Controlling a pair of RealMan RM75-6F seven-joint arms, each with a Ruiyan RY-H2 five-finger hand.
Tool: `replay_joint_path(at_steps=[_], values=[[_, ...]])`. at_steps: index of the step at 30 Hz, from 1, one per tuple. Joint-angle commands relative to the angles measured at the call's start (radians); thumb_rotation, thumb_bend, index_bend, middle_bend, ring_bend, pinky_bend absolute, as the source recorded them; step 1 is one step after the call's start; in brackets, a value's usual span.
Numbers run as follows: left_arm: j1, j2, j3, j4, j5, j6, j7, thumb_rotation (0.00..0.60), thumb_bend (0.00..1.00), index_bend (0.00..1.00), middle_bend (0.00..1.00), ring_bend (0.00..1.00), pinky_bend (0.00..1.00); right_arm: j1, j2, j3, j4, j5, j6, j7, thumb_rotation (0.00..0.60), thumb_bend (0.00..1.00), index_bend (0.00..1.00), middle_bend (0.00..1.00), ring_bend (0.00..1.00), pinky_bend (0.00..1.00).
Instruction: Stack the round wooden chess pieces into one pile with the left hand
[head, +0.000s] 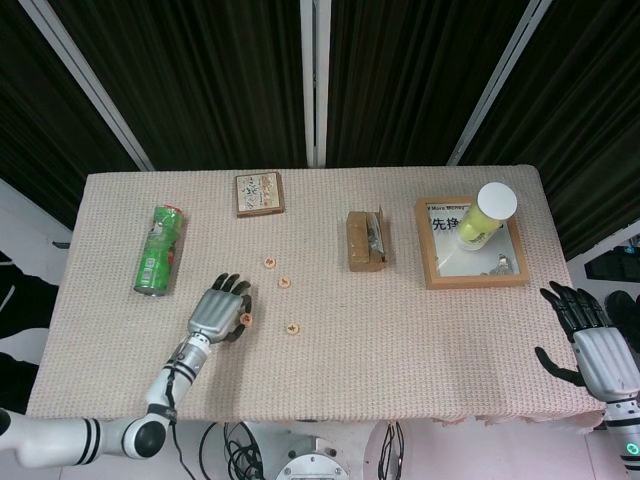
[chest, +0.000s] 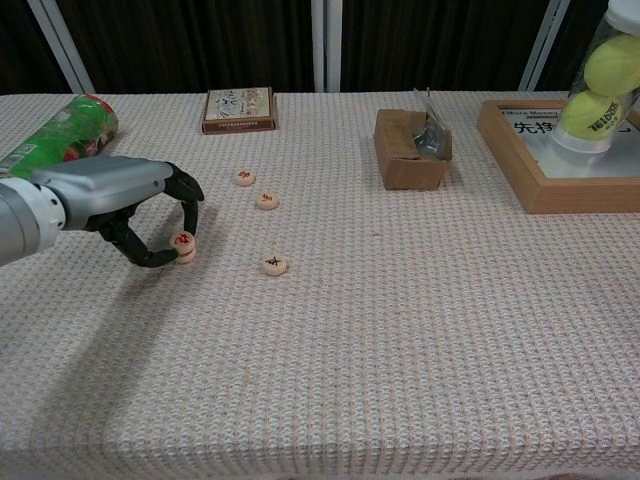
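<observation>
Five round wooden chess pieces with red or dark characters lie on the woven cloth. My left hand (head: 218, 312) (chest: 110, 200) reaches in from the left and pinches one piece (head: 245, 319) (chest: 183, 241) between its thumb and a curled finger, low over the cloth. Whether that piece touches the one under it I cannot tell. Three pieces lie loose to its right: one (head: 269, 262) (chest: 245, 177) farthest back, one (head: 284, 282) (chest: 267, 200) in the middle, one (head: 292, 327) (chest: 274, 264) nearest. My right hand (head: 590, 340) hangs open off the table's front right corner, seen only in the head view.
A green can (head: 158, 250) (chest: 60, 130) lies on its side at the left. A small flat box (head: 259, 193) (chest: 239, 109) sits at the back. A cardboard box (head: 365, 240) (chest: 410, 150) stands mid-table. A wooden tray (head: 430, 285) (chest: 540, 200) at right holds a tennis-ball tube (head: 485, 212) (chest: 600, 80).
</observation>
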Motion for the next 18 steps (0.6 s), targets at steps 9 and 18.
replay_joint_path(at_steps=[9, 18], values=[[-0.008, -0.001, 0.008, 0.004, -0.012, -0.005, 0.008, 0.6, 0.35, 0.45, 0.14, 0.0, 0.0, -0.001, 0.003, 0.0, -0.002, 0.001, 0.0, 0.002, 0.6, 0.27, 0.0, 0.0, 0.0, 0.0], [-0.009, 0.001, 0.013, -0.001, -0.012, 0.002, 0.007, 0.6, 0.35, 0.4, 0.13, 0.0, 0.0, -0.001, 0.003, 0.0, -0.003, 0.001, 0.0, 0.0, 0.6, 0.27, 0.0, 0.0, 0.0, 0.0]])
